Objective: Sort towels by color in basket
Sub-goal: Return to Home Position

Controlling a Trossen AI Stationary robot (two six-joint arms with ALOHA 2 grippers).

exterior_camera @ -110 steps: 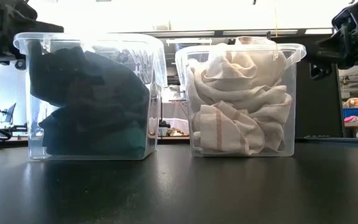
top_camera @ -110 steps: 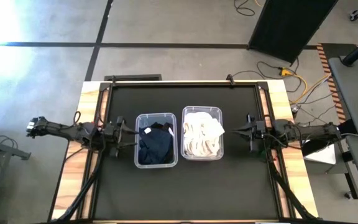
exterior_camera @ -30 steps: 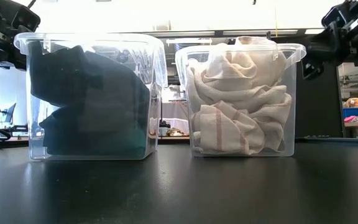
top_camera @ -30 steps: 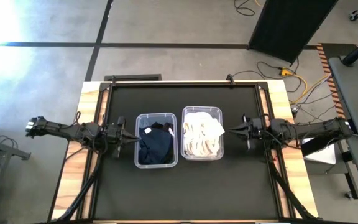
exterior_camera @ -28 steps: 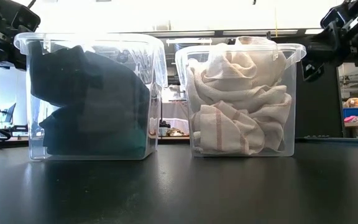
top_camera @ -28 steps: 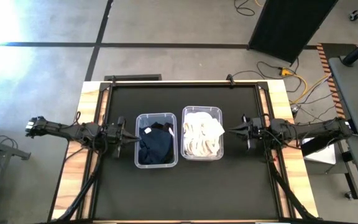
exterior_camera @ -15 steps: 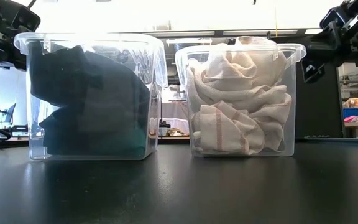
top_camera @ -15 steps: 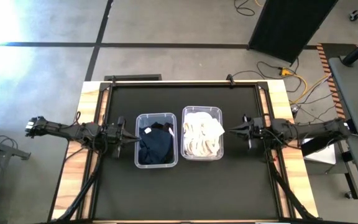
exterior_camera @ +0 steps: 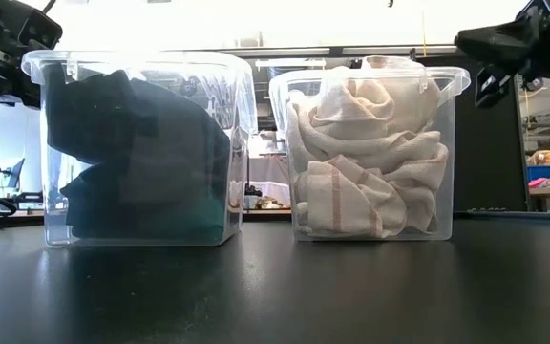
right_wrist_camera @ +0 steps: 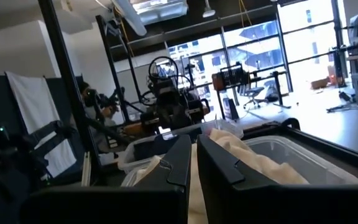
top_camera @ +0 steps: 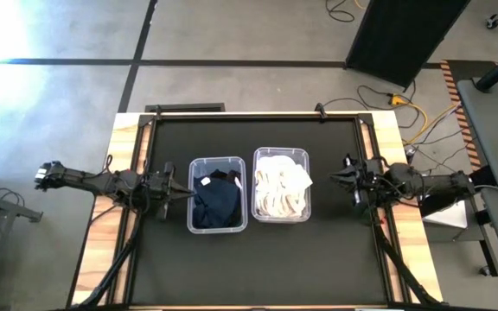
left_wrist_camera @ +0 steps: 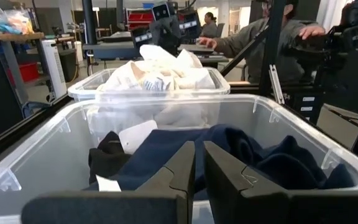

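Two clear plastic bins stand side by side in the middle of the black table. The left bin [top_camera: 218, 206] holds dark towels [exterior_camera: 137, 158], navy, black and dark green. The right bin [top_camera: 281, 195] holds white and cream towels [exterior_camera: 366, 158], piled above its rim. My left gripper [top_camera: 184, 192] hovers shut just left of the dark bin, level with its rim [left_wrist_camera: 199, 144]. My right gripper [top_camera: 334, 177] hovers shut to the right of the white bin, apart from it [right_wrist_camera: 194, 138]. Neither holds anything.
Bare black tabletop [top_camera: 249, 268] lies near and far of the bins. Wooden strips [top_camera: 409, 259] border the table's left and right sides. A person [left_wrist_camera: 272, 37] sits at a bench in the room beyond the table.
My right gripper has drawn back from the white bin toward the table's right edge and risen a little, staying shut. The bins and towels have not moved.
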